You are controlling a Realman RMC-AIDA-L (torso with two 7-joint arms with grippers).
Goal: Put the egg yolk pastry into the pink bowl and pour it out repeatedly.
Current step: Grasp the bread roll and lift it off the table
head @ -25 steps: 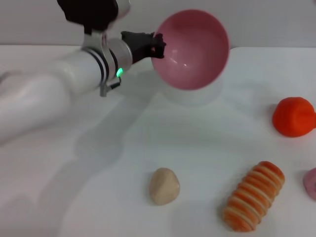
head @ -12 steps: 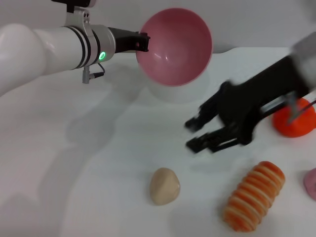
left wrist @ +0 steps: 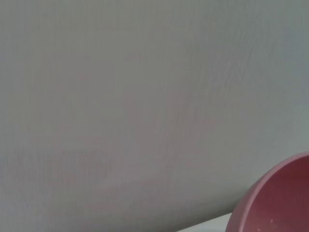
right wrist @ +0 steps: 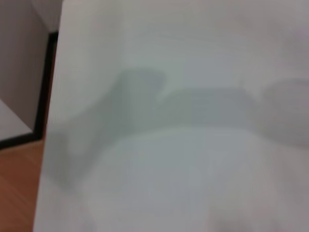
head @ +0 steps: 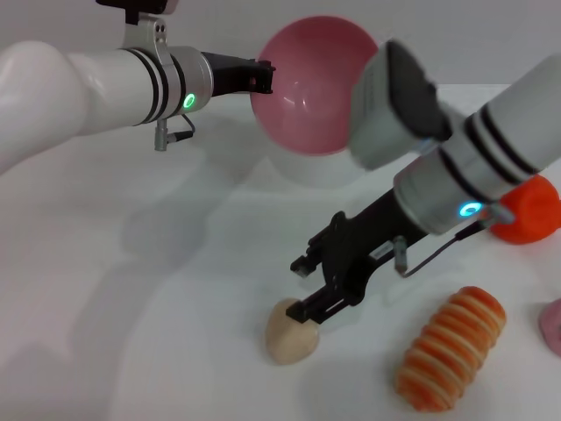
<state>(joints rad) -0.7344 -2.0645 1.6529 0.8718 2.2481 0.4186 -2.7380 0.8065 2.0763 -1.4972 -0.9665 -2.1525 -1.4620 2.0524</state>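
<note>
Egg yolk pastry (head: pixel 292 331), a small matte beige lump, sits upright on the white tabletop (head: pixel 175 289) beneath the right claw (head: pixel 308 288), spread apart, while the left claw (head: pixel 261 75) clamps the tilted dusty-pink plastic bowl (head: pixel 307 96).

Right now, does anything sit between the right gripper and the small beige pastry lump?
Nothing visible does. The open right gripper hangs just over the small beige pastry lump; the orange-and-cream striped roll lies off to the side.
</note>
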